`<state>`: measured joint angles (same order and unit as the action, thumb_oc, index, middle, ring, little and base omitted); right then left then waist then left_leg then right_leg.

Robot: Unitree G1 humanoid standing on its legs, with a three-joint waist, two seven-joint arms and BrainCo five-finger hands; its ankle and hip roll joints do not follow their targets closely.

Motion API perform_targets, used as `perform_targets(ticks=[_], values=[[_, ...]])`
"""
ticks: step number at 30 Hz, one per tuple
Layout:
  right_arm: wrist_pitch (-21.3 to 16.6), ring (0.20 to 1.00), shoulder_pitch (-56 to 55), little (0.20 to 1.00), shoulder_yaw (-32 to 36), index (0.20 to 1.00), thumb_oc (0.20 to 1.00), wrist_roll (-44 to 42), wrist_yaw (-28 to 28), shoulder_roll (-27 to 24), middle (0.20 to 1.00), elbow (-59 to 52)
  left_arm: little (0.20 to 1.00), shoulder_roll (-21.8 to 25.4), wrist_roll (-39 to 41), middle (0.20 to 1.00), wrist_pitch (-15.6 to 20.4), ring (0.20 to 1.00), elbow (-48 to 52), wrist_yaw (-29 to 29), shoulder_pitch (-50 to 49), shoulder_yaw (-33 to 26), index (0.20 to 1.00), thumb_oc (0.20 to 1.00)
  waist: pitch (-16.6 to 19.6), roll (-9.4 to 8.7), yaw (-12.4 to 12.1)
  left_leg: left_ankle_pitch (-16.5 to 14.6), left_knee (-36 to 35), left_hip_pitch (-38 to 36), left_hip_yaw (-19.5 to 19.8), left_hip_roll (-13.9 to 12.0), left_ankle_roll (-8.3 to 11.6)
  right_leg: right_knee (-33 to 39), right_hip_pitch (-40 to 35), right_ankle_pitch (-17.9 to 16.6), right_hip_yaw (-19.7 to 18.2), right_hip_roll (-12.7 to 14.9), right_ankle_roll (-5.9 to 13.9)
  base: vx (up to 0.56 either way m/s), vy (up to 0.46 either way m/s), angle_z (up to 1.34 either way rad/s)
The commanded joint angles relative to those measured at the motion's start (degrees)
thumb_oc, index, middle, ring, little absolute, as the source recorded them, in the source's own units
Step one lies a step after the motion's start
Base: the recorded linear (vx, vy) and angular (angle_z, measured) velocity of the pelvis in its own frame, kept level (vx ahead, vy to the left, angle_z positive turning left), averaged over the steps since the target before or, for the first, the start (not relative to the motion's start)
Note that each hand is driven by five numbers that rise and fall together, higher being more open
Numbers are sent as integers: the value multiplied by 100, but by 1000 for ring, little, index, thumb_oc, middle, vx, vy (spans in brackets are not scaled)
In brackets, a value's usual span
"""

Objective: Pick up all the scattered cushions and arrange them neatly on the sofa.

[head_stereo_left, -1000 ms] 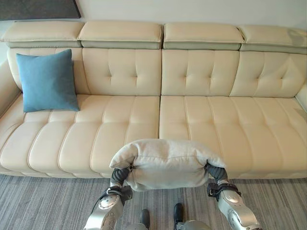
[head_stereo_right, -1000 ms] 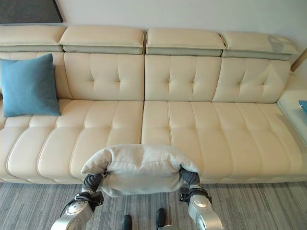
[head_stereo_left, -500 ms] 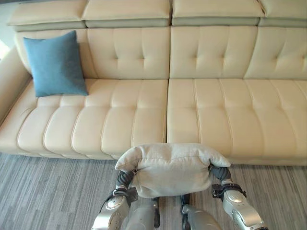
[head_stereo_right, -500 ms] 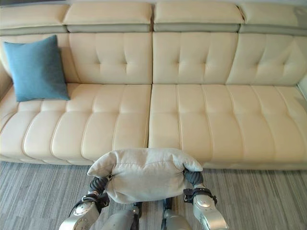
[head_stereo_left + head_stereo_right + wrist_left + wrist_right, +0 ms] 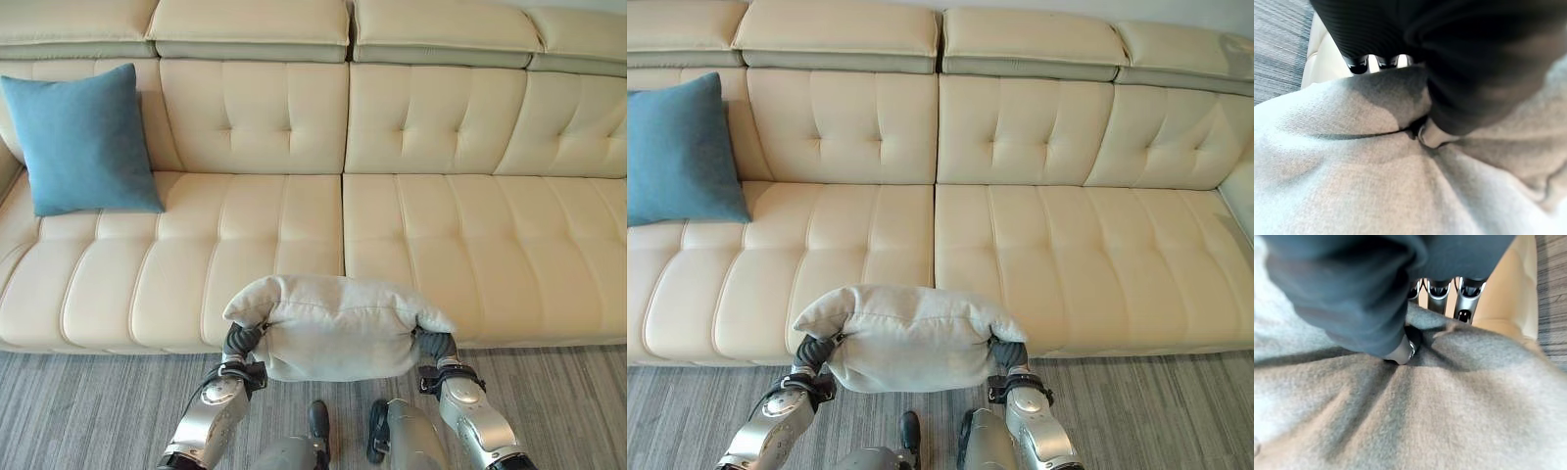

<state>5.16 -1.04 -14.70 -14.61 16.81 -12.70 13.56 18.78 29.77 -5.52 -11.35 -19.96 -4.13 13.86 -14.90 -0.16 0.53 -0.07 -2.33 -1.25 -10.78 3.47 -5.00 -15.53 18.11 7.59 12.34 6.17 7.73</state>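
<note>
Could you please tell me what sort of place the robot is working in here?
Most likely a living room or lounge: a long cream sofa with tufted backs, a blue cushion propped at one end, and a grey striped carpet in front.

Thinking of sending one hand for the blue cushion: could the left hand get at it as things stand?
Probably not: the left hand and right hand both clamp the grey cushion, and the blue cushion leans far off against the sofa backrest.

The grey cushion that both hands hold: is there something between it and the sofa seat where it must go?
Nothing visible. The grey cushion hangs just before the sofa, whose middle seats beyond it are bare. The blue cushion leans far off at the left end.
</note>
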Motion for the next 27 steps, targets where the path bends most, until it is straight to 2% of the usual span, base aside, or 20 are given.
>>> perform_targets(ticks=[1,3,4,8,9,10,11,12,14,15,17,18,19,20,21,22,23,24,25,27], values=[[-348,200,143,200,81,200,200,36,-102,78,200,-416,200,-148,-384,200,365,200,680,315,76,-19,200,200,150,-148,22,-303,-267,-214,83,-92,390,1722,-759,-1074,7,-309,68,256,-123,-34],[-324,200,91,200,122,200,200,100,-129,38,200,-451,200,-161,-490,200,357,200,686,372,34,-73,200,200,207,-171,50,-359,-267,-318,49,-98,440,1974,-754,-1205,21,-332,123,279,-126,-6],[-341,200,58,200,125,200,200,95,-194,33,200,-431,200,-220,-528,200,386,200,716,458,-11,-92,200,200,328,-198,18,-473,-267,-447,65,-74,449,2053,-958,-1220,88,-331,64,218,-99,11],[-374,200,76,200,149,200,200,100,-202,-24,200,-349,200,-338,-435,200,409,200,718,433,-69,-141,200,200,480,-155,16,-560,31,-572,119,-157,536,2053,-1283,-1079,102,-402,-45,343,-179,9],[-402,200,100,200,153,200,200,32,-229,-55,200,-353,200,-378,-347,200,426,200,737,435,-70,-155,200,200,496,-152,18,-536,663,-448,130,-244,641,2053,-1428,-989,122,-426,-128,231,-242,25],[-420,200,110,200,151,200,200,-28,-244,-130,200,-373,200,-422,-242,200,456,200,734,435,-84,-164,200,200,431,-149,-4,-390,1719,-72,118,-370,811,2053,-1660,-804,175,-449,-261,226,-240,29],[-420,200,112,200,151,200,200,-28,-244,-129,200,-373,200,-420,-242,200,456,200,734,435,-82,-164,200,200,442,-153,0,-393,1743,-41,121,-368,809,2053,-1642,-809,178,-445,-262,186,-250,30],[-449,200,106,200,142,200,200,-107,-270,-210,200,-435,200,-443,-177,200,479,200,783,430,-116,-148,200,200,335,-166,-69,-113,2612,380,262,-368,936,2053,-1847,-689,224,-440,-388,74,-111,18],[-449,200,114,200,131,200,200,-118,-261,-261,200,-493,200,-472,-158,200,492,200,784,355,-108,-167,200,200,268,-182,-114,0,3134,693,448,-316,989,2053,-1952,-590,269,-429,-480,128,-146,-4],[-449,200,115,200,130,200,200,-118,-261,-261,200,-494,200,-472,-158,200,492,200,784,355,-108,-167,200,200,270,-179,-106,-4,3147,703,456,-318,990,2053,-1952,-588,277,-431,-481,123,-120,-15],[-424,200,107,200,135,200,200,-116,-238,-257,200,-501,200,-497,-149,200,452,200,794,310,-110,-198,200,200,273,-227,-106,-113,2669,792,398,-410,889,2053,-1994,-562,296,-363,-474,134,-54,-5],[-436,200,134,200,101,200,200,-142,-221,-229,200,-544,200,-514,-153,200,439,200,811,267,-101,-222,200,200,320,-251,-115,-269,1604,609,439,-475,790,2053,-2023,-519,269,-328,-425,155,-25,6],[-436,200,135,200,101,200,200,-142,-221,-228,200,-543,200,-513,-153,200,439,200,811,267,-100,-222,200,200,321,-261,-113,-243,1565,594,437,-461,786,2053,-2020,-520,269,-316,-422,209,30,11],[-421,200,204,200,48,200,200,-87,-182,-253,200,-571,200,-537,-199,200,429,200,850,234,-87,-185,200,200,384,-186,-112,225,225,454,645,-625,851,2053,-2046,-462,270,-364,-425,134,51,9],[-412,200,213,200,37,200,200,-77,-178,-260,200,-579,200,-554,-208,200,431,200,835,229,-78,-150,200,200,391,-154,-92,444,-74,405,680,-674,923,2053,-2076,-431,288,-376,-451,135,49,7],[-412,200,213,200,37,200,200,-77,-178,-261,200,-579,200,-555,-208,200,432,200,834,229,-78,-150,200,200,389,-152,-88,464,-108,387,683,-674,925,2053,-2080,-430,292,-377,-452,77,41,1],[-415,200,191,200,71,200,200,-7,-91,-300,200,-560,200,-571,-314,200,381,200,777,114,-62,-96,200,200,392,-124,-31,744,-250,495,588,-768,1021,2053,-2143,-378,409,-350,-457,99,52,-3],[-371,200,179,200,63,200,200,-5,-111,-281,200,-583,200,-586,-204,200,436,200,771,154,-63,-121,200,200,411,-98,-25,546,-267,347,507,-792,998,2053,-2199,-306,366,-372,-470,181,134,25],[-374,200,187,200,11,200,200,-10,-113,-233,200,-562,200,-568,-223,200,451,200,726,187,-10,-27,200,200,474,-54,11,550,-267,318,506,-773,1070,2053,-2218,-350,376,-399,-478,212,174,35],[-356,200,158,200,9,200,200,-3,-128,-213,200,-571,200,-556,-230,200,432,200,745,207,-41,13,200,200,536,-41,16,443,-267,226,470,-748,1052,2053,-2256,-337,363,-390,-467,164,153,19]])
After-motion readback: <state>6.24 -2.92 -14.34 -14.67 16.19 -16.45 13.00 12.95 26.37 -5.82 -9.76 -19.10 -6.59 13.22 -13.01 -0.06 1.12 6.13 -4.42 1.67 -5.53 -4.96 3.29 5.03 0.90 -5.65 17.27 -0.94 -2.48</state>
